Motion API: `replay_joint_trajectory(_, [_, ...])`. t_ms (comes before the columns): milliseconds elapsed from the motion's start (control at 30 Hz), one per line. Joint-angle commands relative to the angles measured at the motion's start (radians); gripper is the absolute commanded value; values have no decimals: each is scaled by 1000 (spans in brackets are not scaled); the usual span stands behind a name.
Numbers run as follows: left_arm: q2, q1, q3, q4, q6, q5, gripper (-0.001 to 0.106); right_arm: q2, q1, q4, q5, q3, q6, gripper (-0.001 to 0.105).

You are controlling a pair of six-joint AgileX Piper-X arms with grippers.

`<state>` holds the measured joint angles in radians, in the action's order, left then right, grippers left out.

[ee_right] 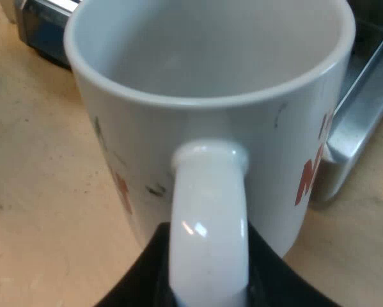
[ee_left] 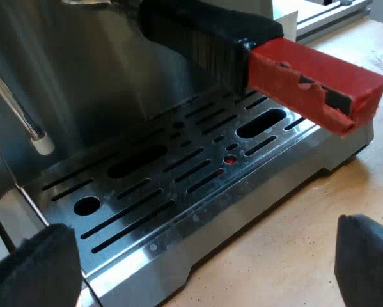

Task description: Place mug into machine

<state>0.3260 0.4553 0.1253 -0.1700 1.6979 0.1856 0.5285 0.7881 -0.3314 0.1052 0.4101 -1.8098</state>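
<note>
**Mug** (ee_right: 146, 141): white with red lettering on its wall, upright and empty. It is off the machine (ee_right: 360, 121), just beside the metal edge of the machine's base, over the wooden table (ee_right: 31, 192). I cannot tell whether its foot rests on the wood or hangs just clear. It is not yet on the tray.

**Right gripper** (ee_right: 208, 288): clenched on the mug's ear (ee_right: 208, 211), with a black finger (ee_right: 137, 288) on each side of the loop. Judged reason: a grip on the ear keeps the fingers outside the wall. The mug can then be carried level and set down without the fingers fouling the machine.

**Tray** (ee_left: 197, 214): slotted steel with nothing standing on it. The holder is locked in above, and its red end (ee_left: 312, 80) juts out over the tray's front edge. A steam wand (ee_left: 26, 121) hangs near one end of the tray.

**Left gripper** (ee_left: 197, 268): released, fingers (ee_left: 41, 268) wide apart and holding nothing, low before the tray's front edge. Judged reason: it stands off so the way in is left to the other arm.

**Risk, as judged:** the red end overhangs the approach. A mug brought in high could strike it with the rim. A low, level entry to the middle of the tray looks safest.
</note>
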Motion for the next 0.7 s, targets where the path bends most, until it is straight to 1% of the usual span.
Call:
replay_joint_trajectory(33, [0,4,-1,16,2,-10,81,84,68,180,92,18,7,0])
replay_joint_trajectory(133, [0,4,-1,16,2,-8,81,205,108,321,127,18,34,0])
replay_joint_trajectory(167, [0,4,-1,16,2,-1,81,254,113,379,129,18,43,0])
replay_joint_trajectory(200, [0,4,-1,16,2,2,81,271,113,398,130,18,45,0])
replay_joint_trajectory(267, [0,4,-1,16,2,14,81,369,112,489,135,23,60,0])
replay_joint_trajectory(400, [0,4,-1,16,2,13,81,473,112,584,147,46,60,0])
replay_joint_trajectory(467, [0,4,-1,16,2,13,81,577,112,649,153,82,60,0])
replay_joint_trajectory(567, [0,4,-1,16,2,36,81,658,112,695,168,124,60,0])
replay_joint_trajectory(700, [0,4,-1,16,2,38,81,756,112,745,202,173,60,0])
